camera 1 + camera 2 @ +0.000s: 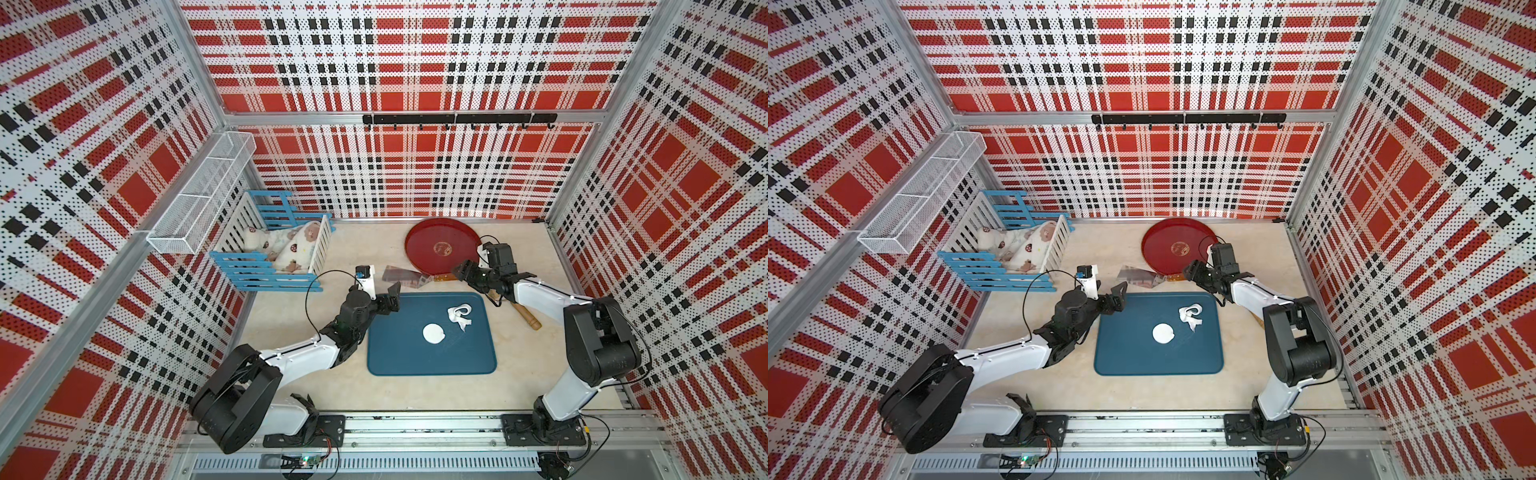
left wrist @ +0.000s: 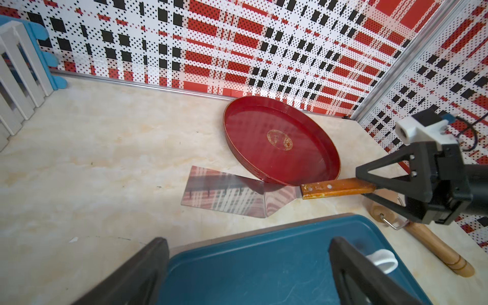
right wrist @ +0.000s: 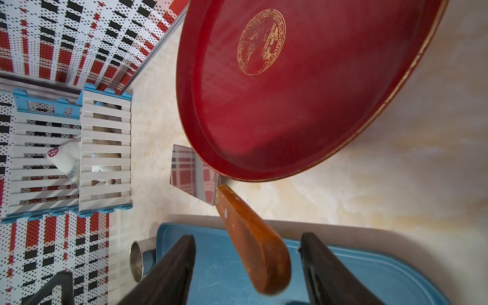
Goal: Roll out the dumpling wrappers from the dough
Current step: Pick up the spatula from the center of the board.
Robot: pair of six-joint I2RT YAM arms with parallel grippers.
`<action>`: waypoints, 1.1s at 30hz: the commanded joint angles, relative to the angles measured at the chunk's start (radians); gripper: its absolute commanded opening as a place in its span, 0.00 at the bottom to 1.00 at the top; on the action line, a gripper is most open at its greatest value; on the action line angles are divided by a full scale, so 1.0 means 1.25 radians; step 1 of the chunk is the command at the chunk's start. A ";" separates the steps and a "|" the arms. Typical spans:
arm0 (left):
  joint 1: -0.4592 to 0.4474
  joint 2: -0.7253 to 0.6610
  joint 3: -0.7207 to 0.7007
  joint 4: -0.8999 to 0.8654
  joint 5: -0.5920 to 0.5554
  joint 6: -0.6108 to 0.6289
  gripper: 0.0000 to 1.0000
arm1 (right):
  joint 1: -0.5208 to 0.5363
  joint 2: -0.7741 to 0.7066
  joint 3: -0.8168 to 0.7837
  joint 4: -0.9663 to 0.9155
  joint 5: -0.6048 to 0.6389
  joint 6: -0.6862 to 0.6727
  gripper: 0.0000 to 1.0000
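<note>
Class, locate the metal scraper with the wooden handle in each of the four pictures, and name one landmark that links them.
Top view: scraper near the centre, just beyond the blue tray.
Top view: same place.
Left wrist: mid-picture, between the two trays.
Right wrist: mid-picture, handle inside the open right pincer.
Landmark: the red tray, right beside the scraper in every view.

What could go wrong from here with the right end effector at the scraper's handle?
1. The right end effector straddles the orange-brown wooden handle of the flat steel scraper with gaps on both sides. The handle sits off-centre, so closing may twist it or let it slip.
2. The scraper's shiny blade lies right at the rim of the round red tray; lifting could nudge the tray.
</note>
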 commanded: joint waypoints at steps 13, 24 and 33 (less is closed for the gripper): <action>0.003 0.010 0.000 0.029 0.020 -0.002 0.99 | 0.017 0.072 -0.025 0.169 0.009 0.062 0.50; 0.003 0.011 0.001 0.030 0.020 -0.002 0.99 | 0.016 0.083 -0.016 0.184 0.009 0.058 0.29; 0.003 0.010 -0.001 0.030 0.021 -0.002 0.99 | 0.016 0.072 -0.010 0.170 0.014 0.042 0.13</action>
